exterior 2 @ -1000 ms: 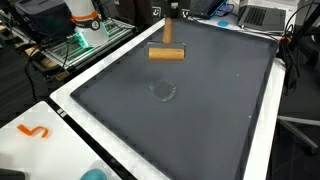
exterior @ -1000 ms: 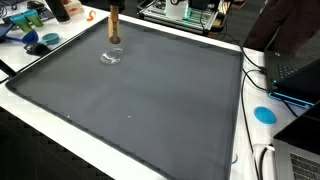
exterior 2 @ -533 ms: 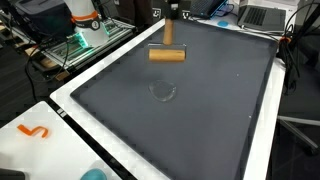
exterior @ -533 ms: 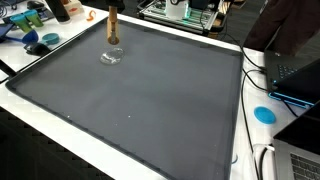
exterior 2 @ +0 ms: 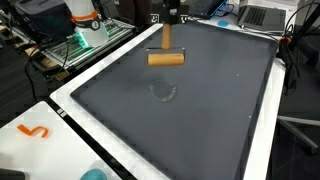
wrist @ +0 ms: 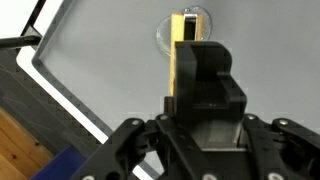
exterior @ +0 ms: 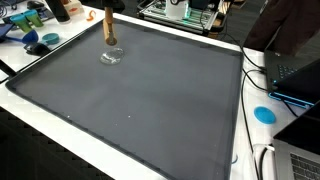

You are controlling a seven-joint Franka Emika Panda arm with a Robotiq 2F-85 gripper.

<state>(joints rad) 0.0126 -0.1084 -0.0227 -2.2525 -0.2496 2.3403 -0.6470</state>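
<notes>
A wooden mallet-like piece hangs above the dark grey mat (exterior 2: 210,120): a horizontal cylinder (exterior 2: 166,58) on a thin upright handle (exterior 2: 168,35). My gripper (exterior 2: 171,16) is shut on the top of that handle at the frame's upper edge. In an exterior view the piece (exterior: 108,28) shows as a slightly tilted stick over the mat's far corner. A small clear glass dish (exterior: 112,56) (exterior 2: 163,92) lies on the mat just below and in front of it. In the wrist view my gripper (wrist: 190,58) clamps the yellowish wood (wrist: 182,35), with the glass dish (wrist: 185,22) beyond.
The mat (exterior: 140,100) sits in a white-rimmed table (exterior: 60,125). Clutter and tools lie past the far edge (exterior: 30,25). A blue disc (exterior: 264,114) and laptops (exterior: 290,80) are at one side; an orange hook (exterior 2: 33,131) lies on a separate white table.
The wooden piece has shifted slightly and tilted a little, and my gripper now shows more at the top of an exterior view. The glass dish has not moved.
</notes>
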